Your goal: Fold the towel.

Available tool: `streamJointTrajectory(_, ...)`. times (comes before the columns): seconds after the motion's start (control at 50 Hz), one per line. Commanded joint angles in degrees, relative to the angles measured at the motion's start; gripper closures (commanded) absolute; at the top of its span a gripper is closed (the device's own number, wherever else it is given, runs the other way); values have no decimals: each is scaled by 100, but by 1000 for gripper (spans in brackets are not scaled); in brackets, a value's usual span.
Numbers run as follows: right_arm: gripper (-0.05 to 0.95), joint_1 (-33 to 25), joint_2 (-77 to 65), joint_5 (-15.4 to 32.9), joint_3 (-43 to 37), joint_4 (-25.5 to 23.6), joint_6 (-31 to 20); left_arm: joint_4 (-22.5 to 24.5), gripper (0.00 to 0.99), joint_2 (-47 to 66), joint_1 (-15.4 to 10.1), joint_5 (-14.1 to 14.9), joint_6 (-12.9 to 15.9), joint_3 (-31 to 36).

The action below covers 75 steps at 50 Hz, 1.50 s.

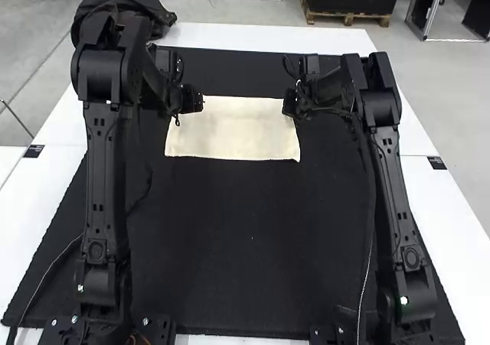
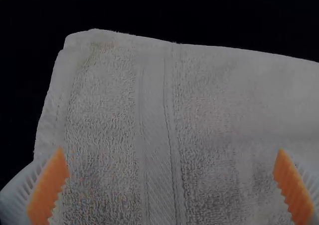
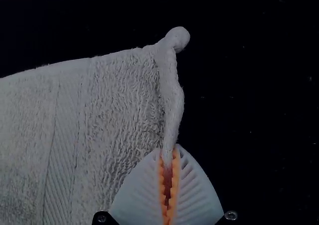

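A cream towel (image 1: 233, 135) lies at twelve o'clock on a black, matte cloth mat (image 1: 245, 245), which is spread over a smooth white table (image 1: 452, 207). From the high view the towel is a flat, soft-cornered rectangle, wider than it is deep, with a nearly straight near edge. The left arm (image 1: 106, 177) stands from seven o'clock, the right arm (image 1: 394, 200) from five, both jointed and black.

The left gripper (image 1: 195, 102) is at the towel's ten o'clock. In its wrist view, the fingers are white and ribbed, with toothed orange pads (image 2: 48, 190); they stand wide apart above the terry cloth, with no cloth between them. The looped pile looks nubbly and pale grey in the dim light, crossed by a smoother, flat woven band (image 2: 157, 125) with stitched-looking borders. Along the nearby short side the cloth seems layered, as though folded, though the dimness makes that hard to confirm.

The right gripper (image 1: 289, 105) is at the towel's two o'clock. Its wrist view shows the ribbed fingers closed to a narrow gap, pinching the towel's short side between the orange pads. From that pinch the edge runs as a thin, raised, rope-like ridge to a small rounded knob (image 3: 178, 38) at the corner. A second woven band (image 3: 67, 130) crosses the pile beside it.
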Motion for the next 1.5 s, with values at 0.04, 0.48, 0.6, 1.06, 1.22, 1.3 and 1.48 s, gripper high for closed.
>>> streamJointTrajectory(0.04,908,59,310,-472,-119,-169,1,19,28,35,153,87,-20,222)
streamJointTrajectory(0.48,908,59,301,-498,-128,-283,-25,-16,28,466,373,149,24,644)
streamJointTrajectory(0.6,908,59,293,-507,-128,-292,-34,-52,28,641,408,166,33,837)
streamJointTrajectory(1.06,908,59,293,-595,-137,-327,-52,-482,28,1230,434,193,33,1821)
streamJointTrajectory(1.22,908,59,284,-621,-137,-345,-52,-544,26,1459,426,193,16,1988)
streamJointTrajectory(1.3,908,59,284,-630,-137,-353,-52,-535,26,1556,426,193,16,2050)
streamJointTrajectory(1.48,908,59,284,-639,-128,-362,-52,-614,28,1643,408,193,24,2164)
